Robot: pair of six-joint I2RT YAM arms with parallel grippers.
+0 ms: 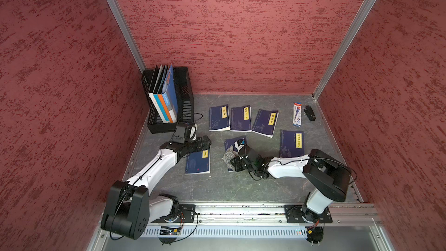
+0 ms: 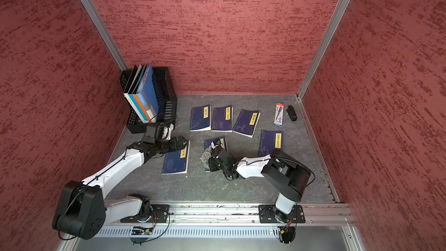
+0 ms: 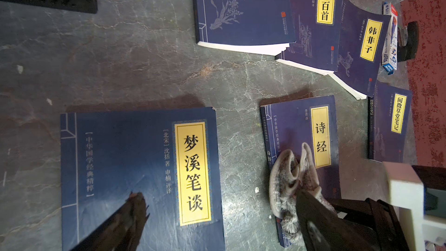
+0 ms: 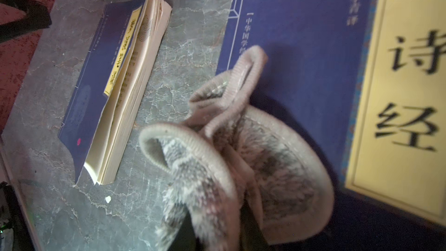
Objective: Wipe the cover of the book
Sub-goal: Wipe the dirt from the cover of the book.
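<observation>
Wiping seems barely begun: our right claw [image 4: 217, 234] pinches the grey cloth [image 4: 277, 153] onto the left edge of the 诗经 book [image 4: 301, 32], centre of the counter [image 1: 241, 189]; we judge most of the cover remains. Our left claw [image 1: 205, 142] gapes empty.

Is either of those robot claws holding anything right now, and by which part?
The right gripper is shut on the grey cloth, pinching its bunched-up end; the rest flops loose across the book. The left gripper is open, holding nothing.
</observation>
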